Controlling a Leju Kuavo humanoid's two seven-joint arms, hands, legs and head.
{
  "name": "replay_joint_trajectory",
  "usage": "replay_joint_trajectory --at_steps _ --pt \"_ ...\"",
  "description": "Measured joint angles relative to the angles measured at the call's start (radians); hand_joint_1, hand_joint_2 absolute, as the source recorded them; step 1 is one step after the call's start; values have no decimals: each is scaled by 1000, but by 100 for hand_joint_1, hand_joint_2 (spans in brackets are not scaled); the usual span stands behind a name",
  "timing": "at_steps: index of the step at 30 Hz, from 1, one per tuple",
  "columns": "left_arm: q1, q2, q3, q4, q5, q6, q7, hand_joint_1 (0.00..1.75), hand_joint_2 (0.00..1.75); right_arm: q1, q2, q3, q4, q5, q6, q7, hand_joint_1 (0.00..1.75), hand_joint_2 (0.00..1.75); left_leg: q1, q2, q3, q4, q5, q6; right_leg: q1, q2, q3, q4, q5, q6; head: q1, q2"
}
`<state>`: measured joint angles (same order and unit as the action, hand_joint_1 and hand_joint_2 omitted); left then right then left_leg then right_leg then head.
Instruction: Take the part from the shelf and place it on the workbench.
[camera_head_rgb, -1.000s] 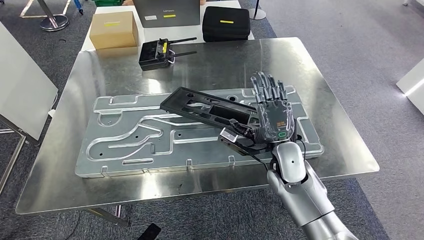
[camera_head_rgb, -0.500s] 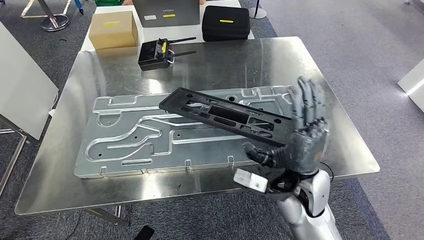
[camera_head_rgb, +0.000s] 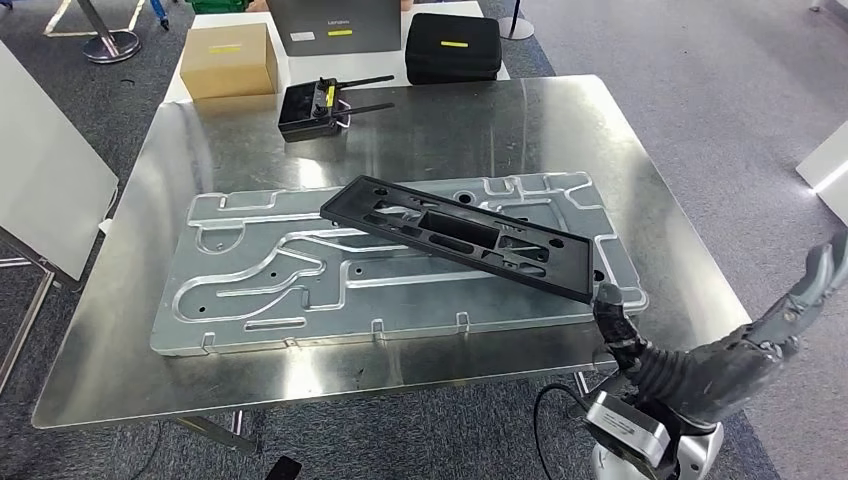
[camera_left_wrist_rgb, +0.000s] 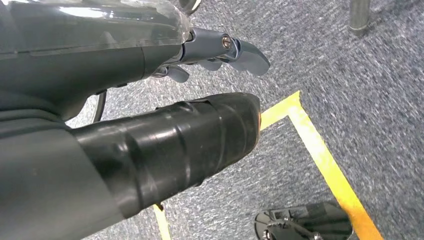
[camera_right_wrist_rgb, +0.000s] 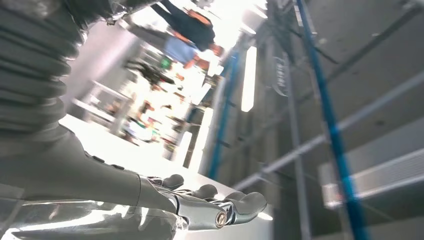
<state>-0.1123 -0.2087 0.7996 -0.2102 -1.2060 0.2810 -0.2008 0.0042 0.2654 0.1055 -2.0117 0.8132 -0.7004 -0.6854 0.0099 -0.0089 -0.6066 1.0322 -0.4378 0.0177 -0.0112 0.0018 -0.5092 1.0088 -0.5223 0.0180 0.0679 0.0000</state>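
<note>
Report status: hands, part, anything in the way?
Right hand open, off the bench. Left hand down by floor, empty. Black part lying on metal plate. Nothing blocking.

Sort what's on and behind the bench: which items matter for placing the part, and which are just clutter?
Job items:
black part, lying across the metal plate
workbench
right hand, off the part, past the bench's near right corner

Lying about:
black box with antennas
cardboard box
black case
</note>
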Motion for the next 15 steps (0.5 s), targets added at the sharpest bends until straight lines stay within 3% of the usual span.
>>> replay_joint_trajectory --at_steps 9,13,15 --pt "17 4 28 0 19 34 -16 0 0 166 27 -18 -14 -97 0 -5 0 175 -8 0 0 2 -6 5 -4 0 1 -2 -2 4 0 0" --pt "22 7 38 0 22 36 -17 0 0 198 35 -18 23 -83 1 -5 0 175 -12 0 0 3 -11 12 -10 1 4 -6 -3 11 0 0" --pt "22 8 43 0 22 35 -17 0 0 204 42 -18 46 -71 1 -6 0 175 -5 1 7 -9 -5 20 -10 0 4 2 -10 16 0 0"
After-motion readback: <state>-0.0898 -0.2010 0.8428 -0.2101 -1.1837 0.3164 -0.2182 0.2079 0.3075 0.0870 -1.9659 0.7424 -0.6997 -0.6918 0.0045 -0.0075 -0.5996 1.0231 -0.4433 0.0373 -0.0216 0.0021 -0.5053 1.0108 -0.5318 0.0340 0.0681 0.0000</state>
